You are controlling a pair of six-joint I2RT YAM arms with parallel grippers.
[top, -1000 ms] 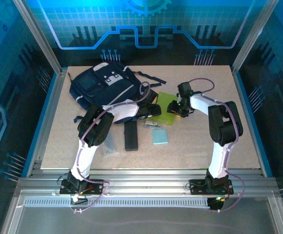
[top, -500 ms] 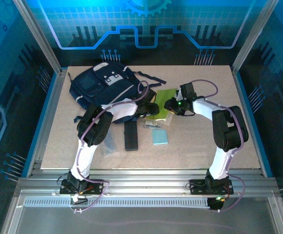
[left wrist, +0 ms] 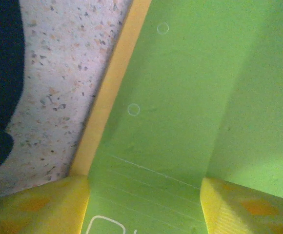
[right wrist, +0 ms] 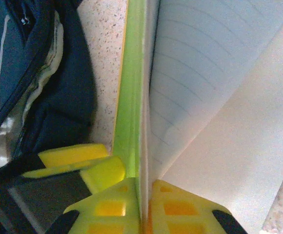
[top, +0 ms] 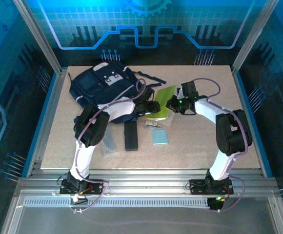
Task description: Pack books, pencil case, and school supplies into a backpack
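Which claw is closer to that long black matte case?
Left. The left gripper sits just past the far end of the long black pencil case; the right gripper is farther right.

Yellow-orange book [left wrist: 107,92] — mostly beneath green book [left wrist: 190,97]

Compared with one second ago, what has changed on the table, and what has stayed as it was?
The right pincer, shut on the lime-green book, has raised its edge, so the book now tilts up; the right arm's elbow swung out rightward. The left arm's elbow drifted left, the left pincer open over the same book. The backpack, pencil case, light-blue pad and ruler strip stayed put.
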